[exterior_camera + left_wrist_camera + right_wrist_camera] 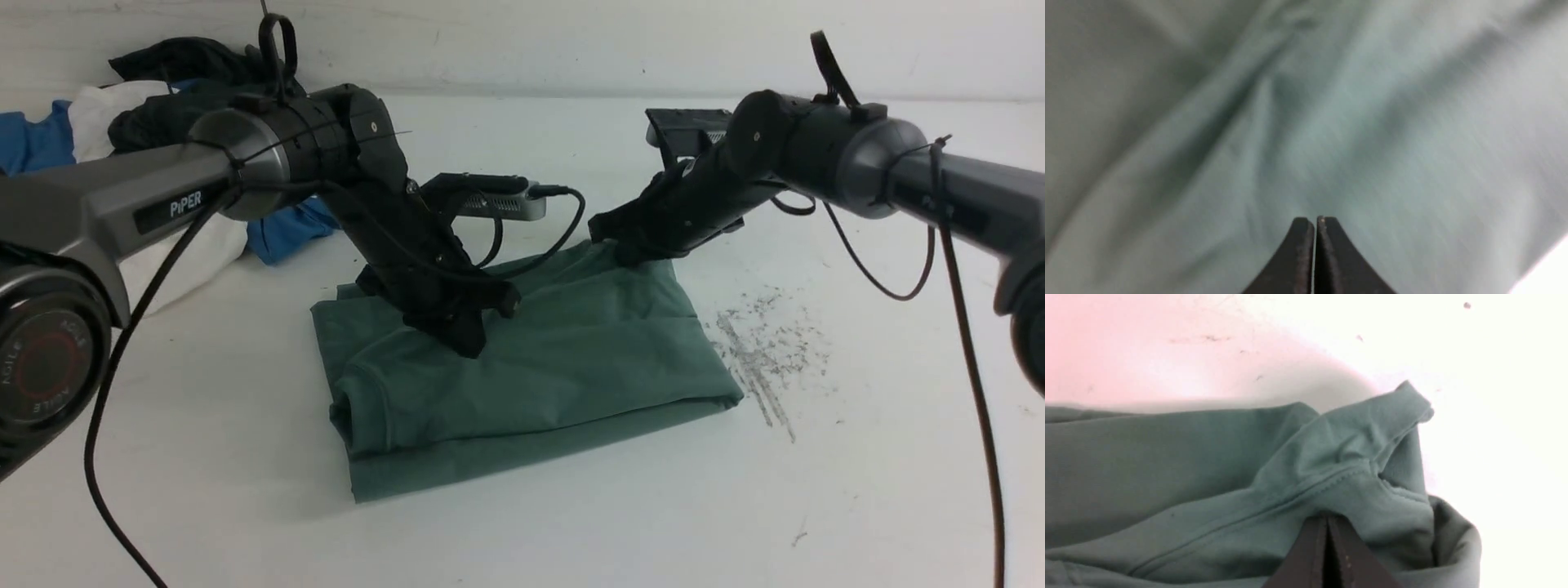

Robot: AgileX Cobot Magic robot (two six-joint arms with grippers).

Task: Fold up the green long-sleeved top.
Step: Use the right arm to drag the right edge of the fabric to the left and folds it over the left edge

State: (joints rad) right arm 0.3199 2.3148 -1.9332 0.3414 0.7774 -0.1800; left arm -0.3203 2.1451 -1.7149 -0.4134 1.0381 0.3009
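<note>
Found left gripper clenched empty, the green long-sleeved top just beneath, right gripper shut against bunched seam (grip unclear); risked dragging it open.

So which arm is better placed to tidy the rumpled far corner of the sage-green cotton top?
Probably the right: the right gripper, shut, sits at that corner of the sage-green cotton top; the left gripper, shut, is over its middle.

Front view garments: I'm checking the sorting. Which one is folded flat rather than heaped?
The green long-sleeved top, a folded rectangle at centre; the blue garment, white garment and dark garment are crumpled together in a heap at the far left.
</note>
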